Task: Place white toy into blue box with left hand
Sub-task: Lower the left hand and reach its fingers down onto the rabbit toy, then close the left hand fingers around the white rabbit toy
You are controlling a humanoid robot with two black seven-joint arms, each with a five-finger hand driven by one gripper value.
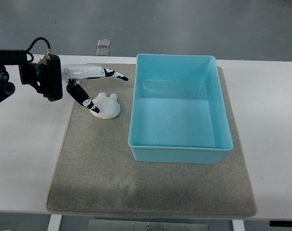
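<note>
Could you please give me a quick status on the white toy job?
Left hand open, over white toy, no grasp. Toy on mat. Blue box empty. Path clear.

White toy [106, 106] lies flat on the mat, left of the empty blue box [179, 149].

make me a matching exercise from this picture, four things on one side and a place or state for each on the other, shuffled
Things:
1. white toy
2. blue box
3. left hand
4. grey mat

Places or states:
A. fingers spread, reaching in from the picture's left
B. empty, standing on the mat's right part
C. lying flat under both toy and box
D. on the mat, left of the box, by the thumb tip

Pairs: 1-D, 2-B, 3-A, 4-C
</note>
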